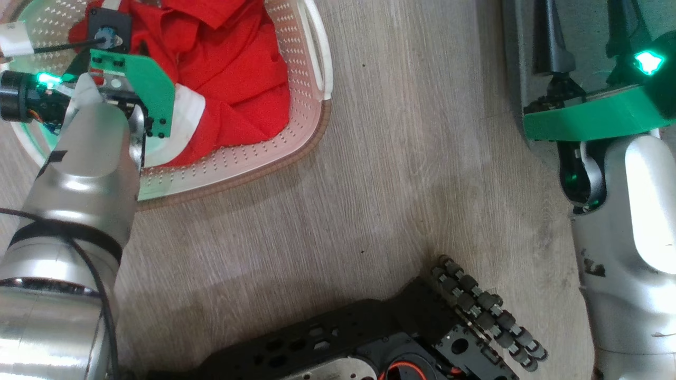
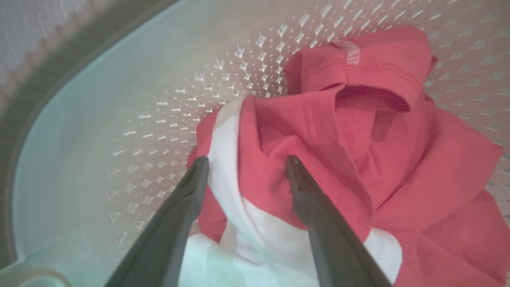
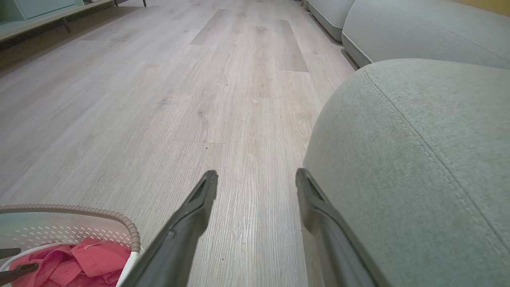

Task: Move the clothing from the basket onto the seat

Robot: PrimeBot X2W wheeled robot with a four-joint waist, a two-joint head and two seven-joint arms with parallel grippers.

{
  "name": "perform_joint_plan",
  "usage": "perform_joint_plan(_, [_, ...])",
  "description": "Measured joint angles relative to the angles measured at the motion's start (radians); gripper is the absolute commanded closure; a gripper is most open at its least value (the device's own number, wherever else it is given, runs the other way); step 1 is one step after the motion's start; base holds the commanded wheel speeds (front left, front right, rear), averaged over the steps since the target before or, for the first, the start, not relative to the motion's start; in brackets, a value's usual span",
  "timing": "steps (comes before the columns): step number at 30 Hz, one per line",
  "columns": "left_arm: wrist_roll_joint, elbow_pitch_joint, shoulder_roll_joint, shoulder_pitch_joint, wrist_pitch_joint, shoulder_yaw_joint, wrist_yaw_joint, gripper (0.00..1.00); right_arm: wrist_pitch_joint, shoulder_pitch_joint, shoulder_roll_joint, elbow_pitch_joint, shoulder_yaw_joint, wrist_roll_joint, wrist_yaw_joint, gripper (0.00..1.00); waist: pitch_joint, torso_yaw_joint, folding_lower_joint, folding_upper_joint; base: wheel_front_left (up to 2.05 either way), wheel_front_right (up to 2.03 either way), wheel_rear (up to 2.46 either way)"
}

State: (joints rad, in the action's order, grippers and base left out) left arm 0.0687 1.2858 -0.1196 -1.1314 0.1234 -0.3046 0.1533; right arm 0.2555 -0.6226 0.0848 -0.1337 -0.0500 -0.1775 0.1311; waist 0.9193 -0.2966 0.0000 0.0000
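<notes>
Head view: the basket (image 1: pixel 296 105) stands on the wood-look floor (image 1: pixel 396 158) at the far left, its brown rim and one white handle (image 1: pixel 321 47) facing right. The clothing (image 1: pixel 232 63) lies inside it, red with a white panel, filling the right half. The left forearm (image 1: pixel 90 158) reaches over the near-left part of the basket, and its green wrist mount covers the fingers. The seat (image 1: pixel 591 31) lies at the far right, well apart from the basket, with the right forearm (image 1: pixel 634 221) beside it. The robot's black base (image 1: pixel 401 338) sits at the near edge. Left wrist view: the left pincer (image 2: pixel 246 161) is spread inside the basket, and a red-and-white fold of the clothing rises between its two fingers. The right-hand finger (image 2: pixel 310 199) lies against the red cloth, and the fold is not clamped. The perforated cream wall shows to the left and far side. Right wrist view: the right pincer (image 3: pixel 257 175) is spread with nothing between its fingers, over bare floor just left of the seat's rounded corner with its stitched seam. The basket's rim and the red cloth show at the near left. A second grey cushion (image 3: pixel 418 28) lies farther off.
</notes>
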Motion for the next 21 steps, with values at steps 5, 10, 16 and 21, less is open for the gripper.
perform_joint_plan(5, [0.002,0.009,0.002,-0.002,-0.007,-0.006,-0.012,1.00,0.000,0.000,0.000,-0.002,0.000,0.000,0.000,0.00,0.005,0.005,0.0001,0.0000,0.00,0.00,0.00])
perform_joint_plan(10, [0.038,0.008,0.034,0.003,0.061,0.003,-0.049,1.00,0.000,0.003,0.002,-0.011,0.014,0.000,0.000,0.00,-0.025,0.021,0.0001,0.0000,0.00,0.00,0.00])
perform_joint_plan(16, [0.111,-0.063,0.066,0.067,0.124,0.038,-0.099,1.00,0.000,0.058,0.024,-0.036,0.039,0.000,0.000,0.00,-0.115,0.062,0.0000,0.0000,0.00,0.00,0.00])
perform_joint_plan(21, [0.142,-0.280,0.074,0.185,0.124,0.056,-0.120,1.00,0.000,0.126,0.047,-0.063,0.051,0.000,0.000,0.00,-0.222,0.107,0.0000,0.0001,0.00,0.00,0.00])
